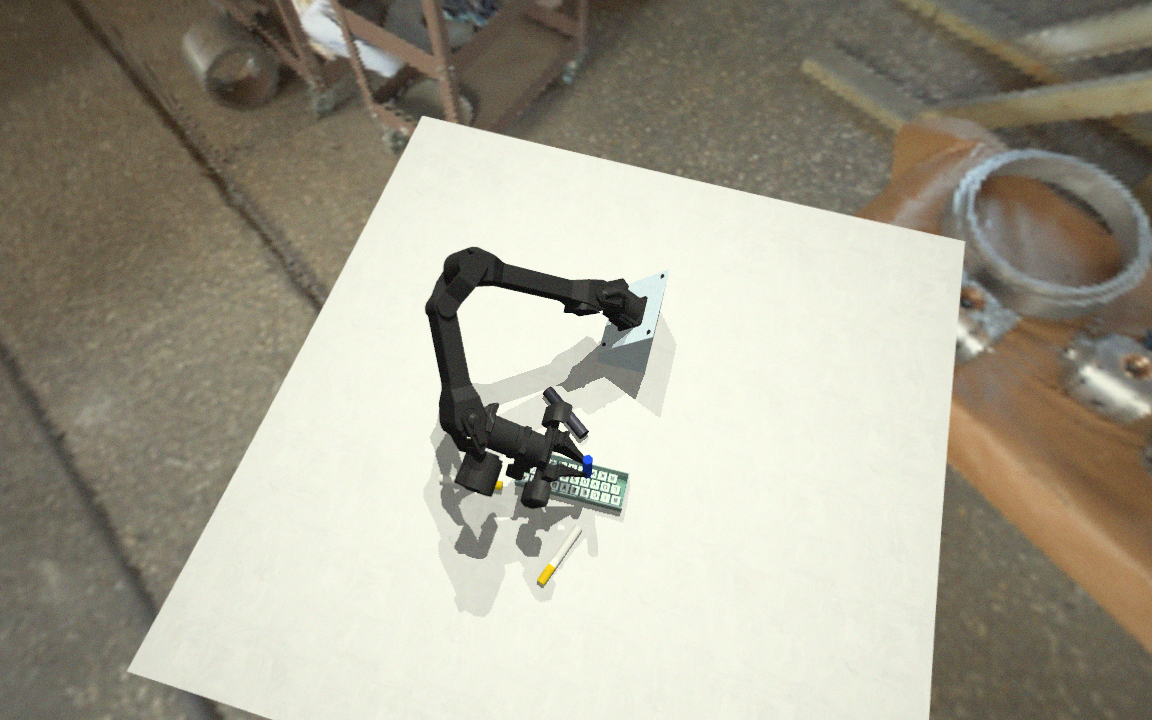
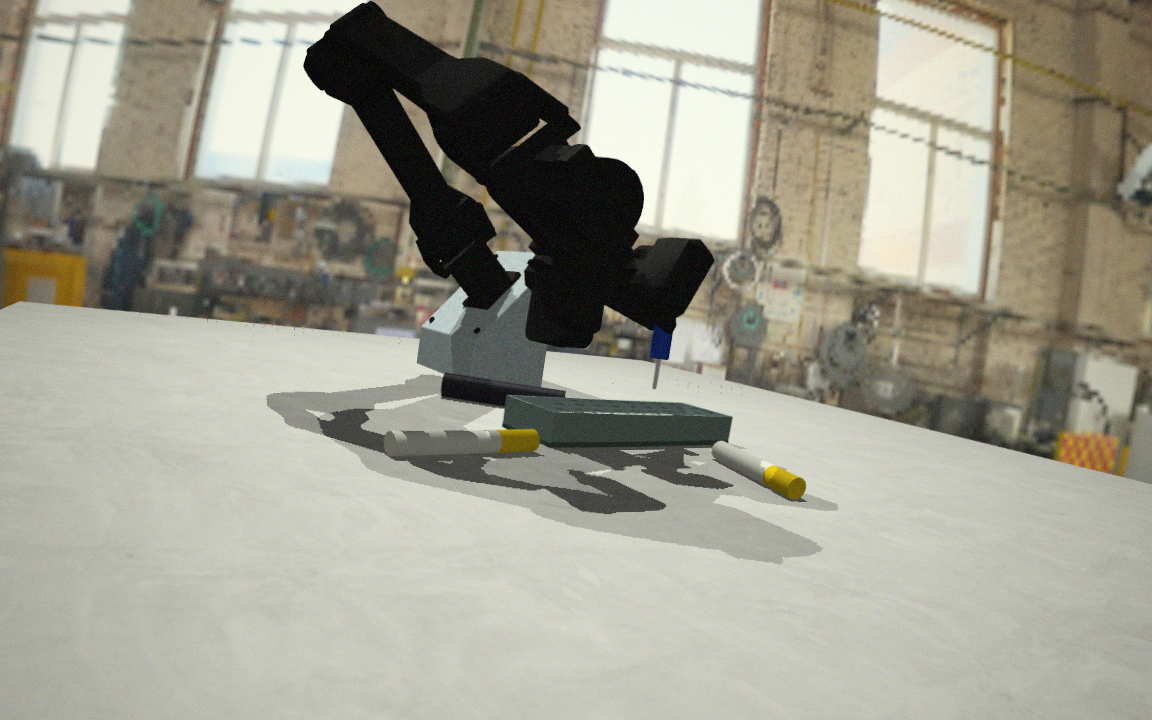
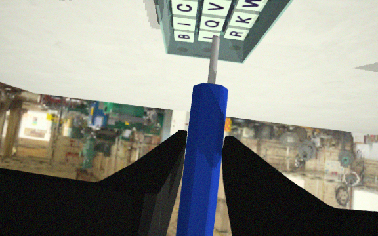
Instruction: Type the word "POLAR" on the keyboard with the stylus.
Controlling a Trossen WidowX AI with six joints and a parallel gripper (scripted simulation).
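Observation:
My gripper [image 1: 573,457] [image 2: 662,315] [image 3: 205,141] is shut on the blue stylus [image 1: 587,462] [image 2: 661,342] [image 3: 205,131], which points down at the green keyboard [image 1: 609,493] [image 2: 616,422] [image 3: 192,54]. In the wrist view the grey tip [image 3: 214,56] ends over the middle key of the nearest row, between the B and R keys; that key's letter is hidden by the tip. In the exterior view the tip [image 2: 654,374] hangs a little above the keyboard's top, near its right part.
Two white markers with yellow caps lie on the white table [image 1: 741,358] [image 2: 204,555]: one [image 1: 559,557] [image 2: 757,468] in front of the keyboard, the other [image 1: 498,484] [image 2: 459,441] by its left end under the arm. The arm's grey mount [image 1: 638,313] [image 2: 473,344] stands behind.

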